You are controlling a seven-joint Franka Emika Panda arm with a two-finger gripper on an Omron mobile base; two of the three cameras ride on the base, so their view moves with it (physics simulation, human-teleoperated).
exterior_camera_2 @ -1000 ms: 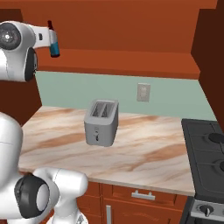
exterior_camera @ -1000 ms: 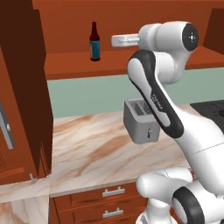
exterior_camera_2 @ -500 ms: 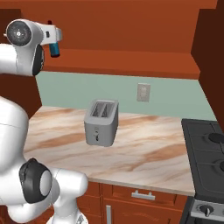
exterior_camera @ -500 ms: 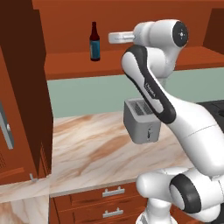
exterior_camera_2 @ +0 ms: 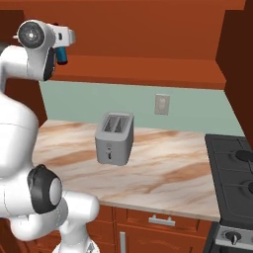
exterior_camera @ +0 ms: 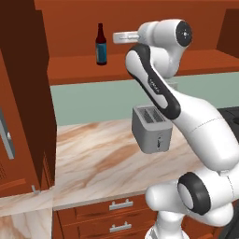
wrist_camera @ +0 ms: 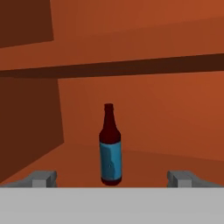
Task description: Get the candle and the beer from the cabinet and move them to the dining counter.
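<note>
Stood upright on the cabinet [exterior_camera: 140, 65] floor, the beer [wrist_camera: 110, 146], long axis vertical, dead ahead at twelve o'clock of the widely spread fingers [wrist_camera: 42, 178], centred between them, apart and not yet reached.

Beer [wrist_camera: 110, 148] upright on cabinet [wrist_camera: 175, 162] floor

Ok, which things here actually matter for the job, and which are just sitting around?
For the job:
- beer, upright on the cabinet floor
- gripper, open, facing the beer

Just lying about:
- toaster
- stove
- wall outlet
</note>
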